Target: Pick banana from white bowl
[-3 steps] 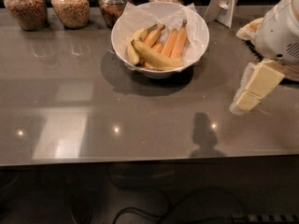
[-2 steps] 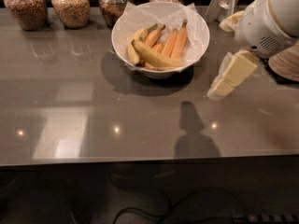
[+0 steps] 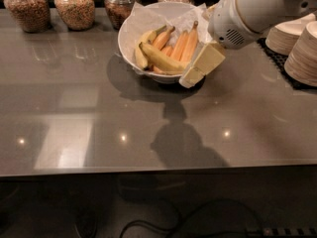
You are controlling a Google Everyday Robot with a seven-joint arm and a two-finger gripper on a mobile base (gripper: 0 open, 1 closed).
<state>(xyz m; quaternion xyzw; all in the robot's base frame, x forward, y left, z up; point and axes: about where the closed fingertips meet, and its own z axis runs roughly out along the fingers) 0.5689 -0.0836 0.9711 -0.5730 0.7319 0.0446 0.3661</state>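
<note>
The white bowl [image 3: 130, 38], lined with crumpled white paper, stands at the back middle of the grey counter. In it lies the deep-yellow curved banana [image 3: 161, 59] across the front, with a paler banana with a greenish stem [image 3: 145, 41] at the left and several orange-toned bananas [image 3: 179, 44] behind. My gripper [image 3: 200, 66] hangs from the white arm at the bowl's right front rim, its cream-coloured fingers just right of the banana's end.
Several glass jars of grain [image 3: 75, 6] line the back edge left of the bowl. Stacks of pale plates [image 3: 302, 51] sit on a black mat at the right. The counter's front edge [image 3: 148, 168] runs across below.
My arm has moved left and toward the bowl; the gripper went from the counter's right side to the bowl's right rim. The bananas have not moved.
</note>
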